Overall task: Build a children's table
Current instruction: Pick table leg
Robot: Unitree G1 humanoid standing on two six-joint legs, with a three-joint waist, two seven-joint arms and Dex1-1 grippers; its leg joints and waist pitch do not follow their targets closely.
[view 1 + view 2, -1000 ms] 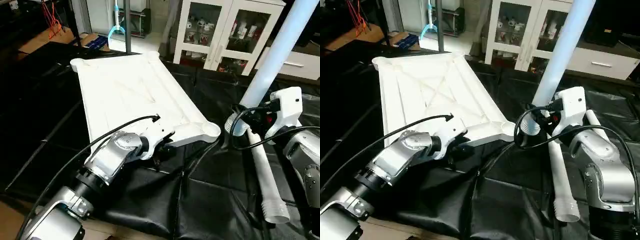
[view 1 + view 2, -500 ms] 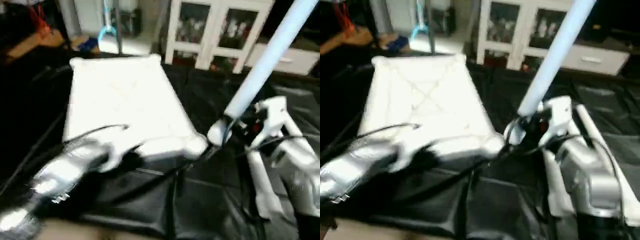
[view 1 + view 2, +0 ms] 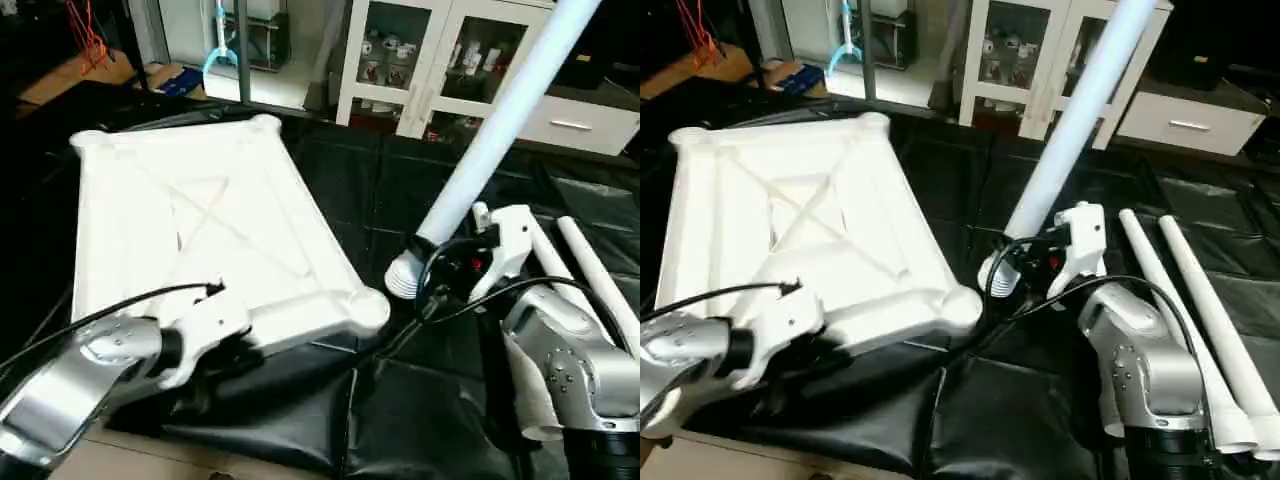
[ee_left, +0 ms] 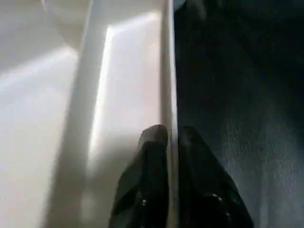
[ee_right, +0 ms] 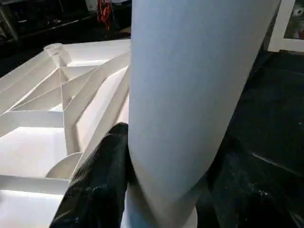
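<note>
The white tabletop (image 3: 200,230) lies upside down on the black cover, its X ribs facing up. My left gripper (image 4: 172,135) is shut on the tabletop's near rim, one black finger (image 4: 152,142) inside the wall and the other outside. My right gripper (image 5: 166,166) is shut on a white leg (image 3: 500,120) that slants up and away to the right. The leg's ringed lower end (image 3: 405,275) hangs just right of the near right corner socket (image 3: 368,308), apart from it. Three more legs (image 3: 1160,290) (image 3: 1215,320) lie on the cover at the right.
A white glass-door cabinet (image 3: 440,60) and a low white drawer unit (image 3: 580,125) stand behind the table. A dark metal post (image 3: 243,50) rises past the tabletop's far edge. Black cables loop around both wrists. The work surface's front edge (image 3: 200,455) runs close to my left forearm.
The head view has swung. The tabletop has slid left and turned a little with my left gripper on its near rim. The leg stays held in the right gripper.
</note>
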